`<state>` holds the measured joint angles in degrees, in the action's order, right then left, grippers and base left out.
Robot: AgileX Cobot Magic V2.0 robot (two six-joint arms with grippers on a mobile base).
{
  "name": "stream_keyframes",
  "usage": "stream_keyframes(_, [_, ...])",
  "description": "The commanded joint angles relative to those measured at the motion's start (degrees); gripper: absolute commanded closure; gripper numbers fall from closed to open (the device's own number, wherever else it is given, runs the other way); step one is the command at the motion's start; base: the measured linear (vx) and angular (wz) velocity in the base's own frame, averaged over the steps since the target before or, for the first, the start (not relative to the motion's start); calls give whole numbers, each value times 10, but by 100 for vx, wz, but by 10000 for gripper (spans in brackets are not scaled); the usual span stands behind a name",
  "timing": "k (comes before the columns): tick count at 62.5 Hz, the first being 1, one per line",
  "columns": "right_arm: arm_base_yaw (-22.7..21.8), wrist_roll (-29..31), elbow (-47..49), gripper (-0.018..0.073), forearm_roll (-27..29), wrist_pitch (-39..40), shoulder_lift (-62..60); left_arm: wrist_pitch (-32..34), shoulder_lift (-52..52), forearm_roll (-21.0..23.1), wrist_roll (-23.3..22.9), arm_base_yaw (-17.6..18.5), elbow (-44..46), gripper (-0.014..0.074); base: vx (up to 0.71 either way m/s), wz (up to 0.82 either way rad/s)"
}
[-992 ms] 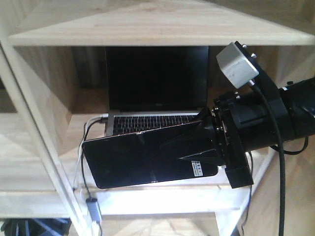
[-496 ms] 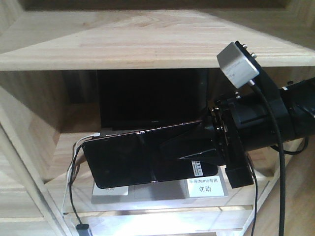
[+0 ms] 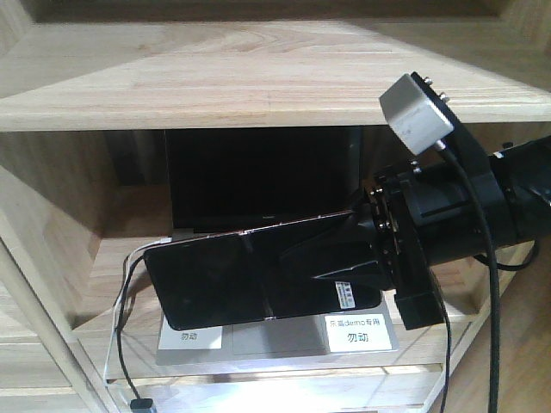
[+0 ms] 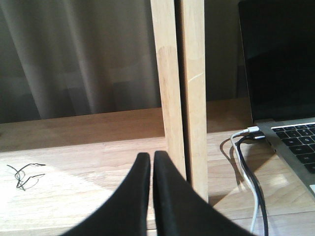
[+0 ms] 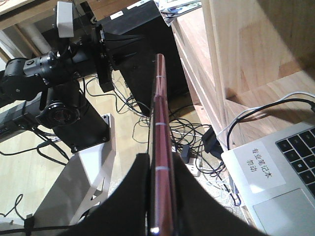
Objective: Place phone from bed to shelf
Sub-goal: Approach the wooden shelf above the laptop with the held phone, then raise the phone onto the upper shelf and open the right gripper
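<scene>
The phone (image 3: 241, 280), a glossy black slab with a white sticker, hangs in front of the shelf (image 3: 258, 77), level with its laptop compartment. My right gripper (image 3: 297, 258) is shut on the phone's right half. In the right wrist view the phone (image 5: 158, 98) shows edge-on, pinkish, clamped between the fingers of the right gripper (image 5: 158, 162). My left gripper (image 4: 150, 156) is shut on nothing, low over a shelf board beside a wooden upright (image 4: 179, 98). The bed is out of view.
An open grey laptop (image 3: 258, 181) with white labels (image 3: 357, 331) sits on the board behind the phone. Its keyboard (image 4: 295, 142) shows at the right. Charging cables (image 3: 129, 344) hang off the board's left front. A tangle of cables (image 5: 197, 142) lies on the floor below.
The front view has risen, so the shelf boards sit lower in frame. The laptop's labelled palm rest has come into view below the phone. The right gripper keeps its hold.
</scene>
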<state>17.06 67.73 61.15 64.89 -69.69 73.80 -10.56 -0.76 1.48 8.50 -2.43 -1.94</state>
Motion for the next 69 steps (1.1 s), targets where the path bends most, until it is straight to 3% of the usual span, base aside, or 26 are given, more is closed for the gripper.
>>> stream_keyframes(1, [0, 1, 16, 561, 50, -39, -16, 41, -8, 5, -3, 2, 12, 595, 0, 0])
stream_keyframes(46, [0, 0, 16, 561, 65, -39, -16, 41, -8, 5, -3, 2, 12, 595, 0, 0])
stream_keyframes(69, [0, -17, 46, 561, 113, -40, -18, 41, -8, 5, -3, 2, 12, 595, 0, 0])
